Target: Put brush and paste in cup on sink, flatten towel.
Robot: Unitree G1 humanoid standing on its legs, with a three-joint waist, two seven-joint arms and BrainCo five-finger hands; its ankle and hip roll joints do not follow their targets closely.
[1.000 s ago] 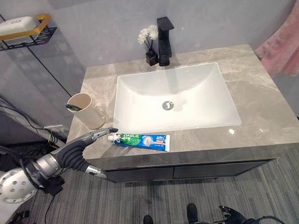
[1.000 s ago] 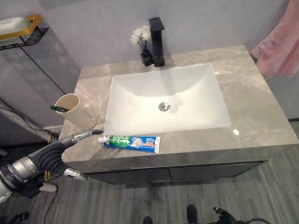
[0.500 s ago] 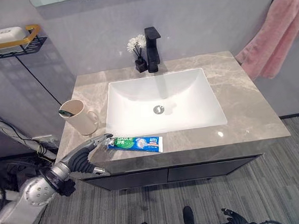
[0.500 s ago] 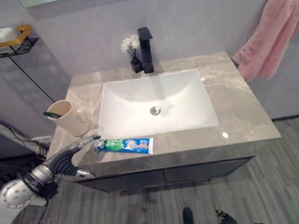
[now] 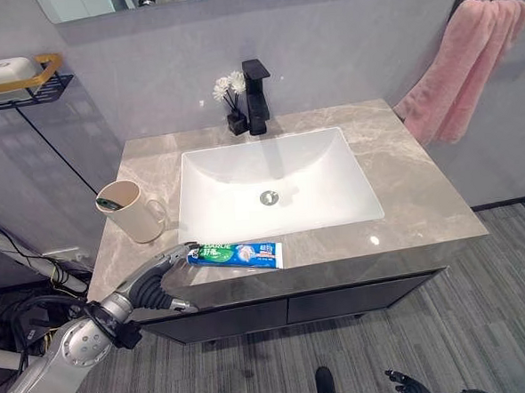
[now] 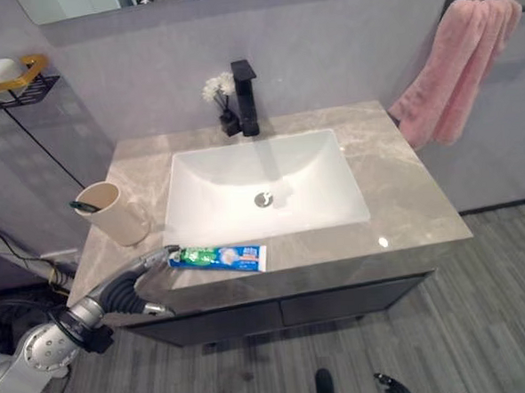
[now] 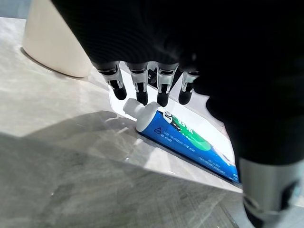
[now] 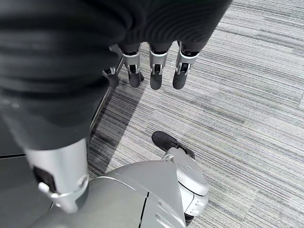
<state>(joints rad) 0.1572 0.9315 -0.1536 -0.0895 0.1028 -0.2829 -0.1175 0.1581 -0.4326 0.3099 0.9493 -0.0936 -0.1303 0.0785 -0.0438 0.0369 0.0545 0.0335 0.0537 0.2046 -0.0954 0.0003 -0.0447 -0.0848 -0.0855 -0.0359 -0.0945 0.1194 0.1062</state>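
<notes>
- Hiding most of the toothbrush, the cream cup shows only a dark green end at its rim; the cup stands on the left of the desk, left of the white sink.
- Toothpaste tube: lies flat on the near strip of desk in front of the sink, long axis left to right, white cap to the left, flat crimped end to the right.
- Left hand: reaches in from the lower left over the near desk edge; fingers straight and close together, dark tips just above the tube's cap, thumb hanging apart below the desk edge; whether the tips touch the cap is hard to make out.
- Right hand: hangs low over the grey striped floor, fingers loosely extended, holding nothing.
- Pink towel: hangs bunched from a bar on the far right wall.
- Black faucet stands at the sink's far edge.
</notes>
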